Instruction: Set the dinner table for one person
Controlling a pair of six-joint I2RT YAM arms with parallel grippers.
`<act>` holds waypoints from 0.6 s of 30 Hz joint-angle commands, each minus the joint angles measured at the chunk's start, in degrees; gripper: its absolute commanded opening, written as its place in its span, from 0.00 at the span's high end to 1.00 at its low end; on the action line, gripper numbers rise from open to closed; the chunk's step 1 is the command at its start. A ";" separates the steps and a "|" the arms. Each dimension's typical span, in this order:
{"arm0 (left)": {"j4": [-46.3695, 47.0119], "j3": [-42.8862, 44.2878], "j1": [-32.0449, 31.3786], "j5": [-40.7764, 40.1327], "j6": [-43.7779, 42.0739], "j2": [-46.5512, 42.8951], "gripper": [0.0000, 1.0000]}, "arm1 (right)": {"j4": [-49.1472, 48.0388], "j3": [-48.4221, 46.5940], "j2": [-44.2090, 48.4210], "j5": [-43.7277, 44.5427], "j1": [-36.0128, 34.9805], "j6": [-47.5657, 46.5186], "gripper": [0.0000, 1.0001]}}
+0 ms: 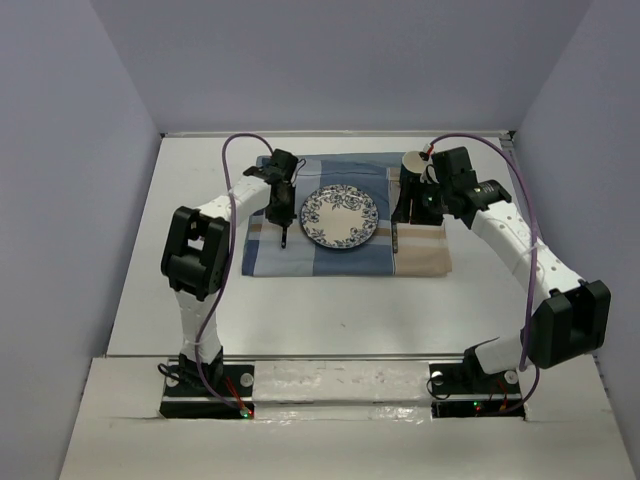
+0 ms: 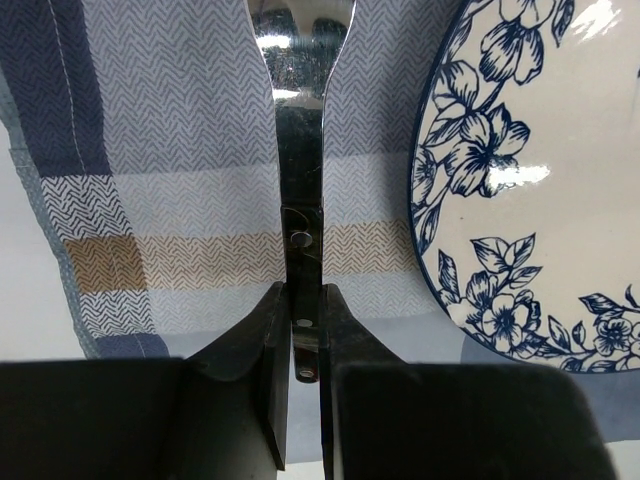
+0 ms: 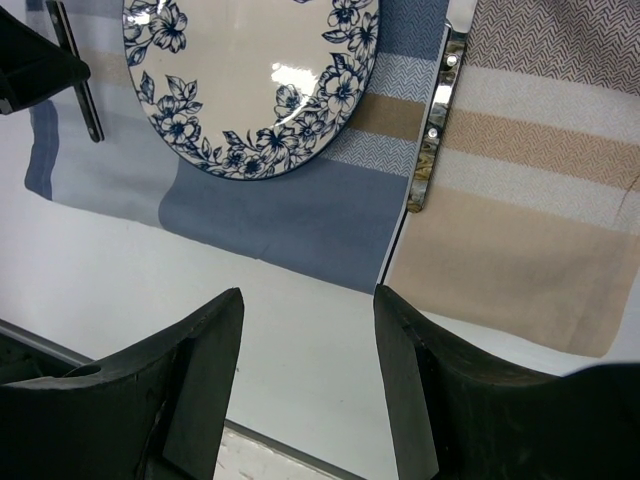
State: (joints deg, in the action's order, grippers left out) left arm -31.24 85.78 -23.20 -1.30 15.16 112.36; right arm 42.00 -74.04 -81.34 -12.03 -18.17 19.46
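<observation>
The white dinner table (image 1: 330, 310) carries a blue-and-beige striped cloth (image 1: 345, 262) with a blue-flowered plate (image 1: 340, 217) at its middle. My left gripper (image 1: 283, 205) is just left of the plate, shut on the black riveted handle of a utensil (image 2: 300, 235) whose shiny metal end points away over the cloth; I cannot tell its head. The plate's rim (image 2: 500, 200) is close on its right. My right gripper (image 3: 305, 300) is open and empty, above the right part of the cloth. A second utensil with a shiny handle (image 3: 435, 130) lies on the cloth right of the plate (image 3: 260, 80).
A pale cup (image 1: 413, 162) stands at the cloth's far right corner, behind my right gripper (image 1: 412, 205). Grey walls close in the table on the left, right and far side. Bare white tabletop (image 3: 200, 270) lies in front of the cloth.
</observation>
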 commanded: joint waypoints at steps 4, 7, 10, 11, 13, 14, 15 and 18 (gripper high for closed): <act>-0.40 1.67 0.17 1.03 -1.53 1.99 1.00 | -1.13 -1.02 -0.49 1.05 -0.20 -0.48 0.39; -0.31 2.55 0.17 0.95 -1.36 2.96 0.99 | -1.13 -1.02 -0.57 1.22 -0.20 -0.65 0.39; -0.22 3.17 0.17 0.60 -1.36 3.40 0.84 | -1.04 -1.11 -0.49 1.22 -0.20 -0.57 0.39; -0.31 3.25 0.17 0.86 -1.18 3.66 0.80 | -1.13 -1.19 -0.40 1.22 -0.20 -0.57 0.39; -0.66 3.52 0.17 0.95 -1.01 3.92 0.75 | -1.04 -1.28 -0.40 1.31 -0.20 -0.48 0.39; -0.75 3.43 0.17 0.60 -0.92 3.92 0.71 | -0.95 -1.46 -0.22 1.48 -0.20 -0.39 0.38; -0.83 3.43 0.17 0.34 -0.92 3.49 0.61 | -0.95 -1.63 -0.22 1.57 -0.20 -0.30 0.38; -1.27 3.34 0.17 -1.42 -1.01 1.30 0.31 | -0.60 -2.68 -0.05 2.27 -0.20 -0.13 0.36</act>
State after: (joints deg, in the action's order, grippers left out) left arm -31.33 86.76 -23.14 -1.06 14.94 116.46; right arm 42.02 -74.08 -81.93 -10.98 -18.17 19.44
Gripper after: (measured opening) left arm 0.482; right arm 0.630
